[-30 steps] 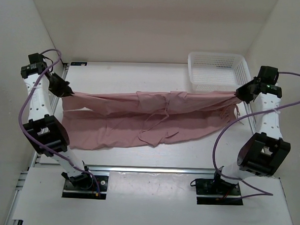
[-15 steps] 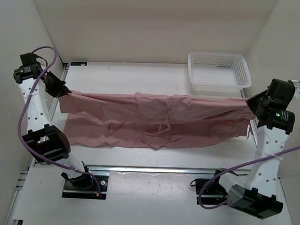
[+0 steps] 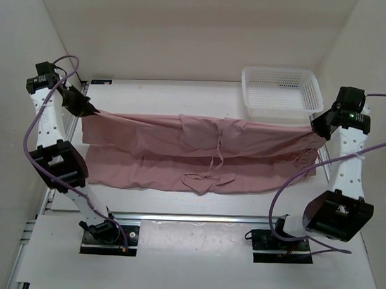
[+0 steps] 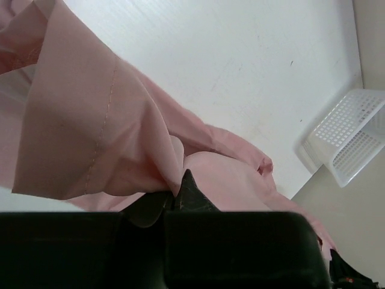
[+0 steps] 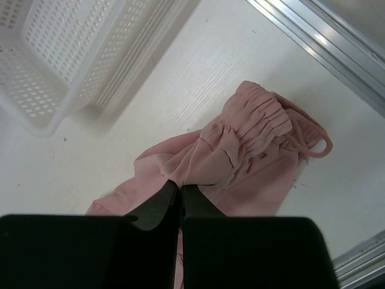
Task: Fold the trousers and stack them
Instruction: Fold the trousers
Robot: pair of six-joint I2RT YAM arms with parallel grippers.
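- From above, the pink trousers (image 3: 199, 151) are stretched in a long band between the two arms, over the white table (image 3: 169, 93). Their lower part lies on the table.
- The left gripper (image 3: 87, 109) pinches the left end of the trousers tight. The right gripper (image 3: 315, 126) pinches the right end tight.
- The white basket (image 3: 280, 90) sits in the far right corner, near the right gripper.
- In the left wrist view, the left gripper (image 4: 177, 191) is squeezed on a fold of the trousers (image 4: 90, 138). The cloth hangs down over the table (image 4: 240, 60). The basket (image 4: 352, 135) is well apart from it.
- In the right wrist view, the right gripper (image 5: 180, 194) is squeezed on the trousers (image 5: 240, 150), near a bunched part with a thin cord (image 5: 313, 141).
- The basket (image 5: 72, 54) stands on the table (image 5: 198, 66), apart from the cloth. A metal rail (image 5: 313, 36) runs along the table edge.
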